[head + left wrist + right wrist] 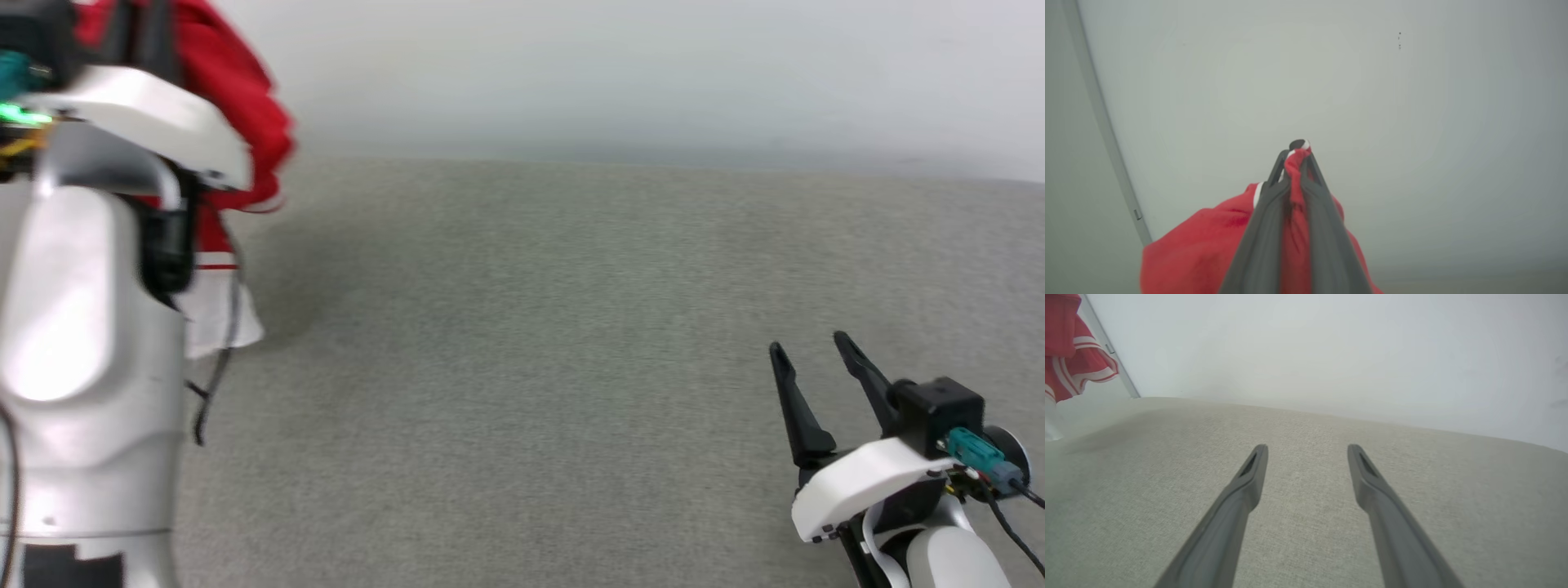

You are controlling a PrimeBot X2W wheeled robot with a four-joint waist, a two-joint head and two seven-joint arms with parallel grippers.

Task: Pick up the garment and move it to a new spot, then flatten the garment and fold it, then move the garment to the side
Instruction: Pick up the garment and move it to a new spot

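The red garment (237, 106) hangs in the air at the far left of the head view, behind my raised left forearm, with a white sleeve part drooping below it. In the left wrist view my left gripper (1295, 157) is shut on a bunched fold of the garment (1200, 249), whose red cloth falls away under the fingers. My right gripper (808, 347) is in the air at the lower right over the grey surface, open, with nothing between its fingers (1249, 477). The right wrist view catches the garment's striped trim (1081, 371) at its upper left corner.
A grey woven surface (531, 367) spreads across the scene up to a pale wall (612, 73) behind it. A thin grey vertical strip (1106, 134) runs down the wall at the left. My left forearm (82, 327) fills the left edge of the head view.
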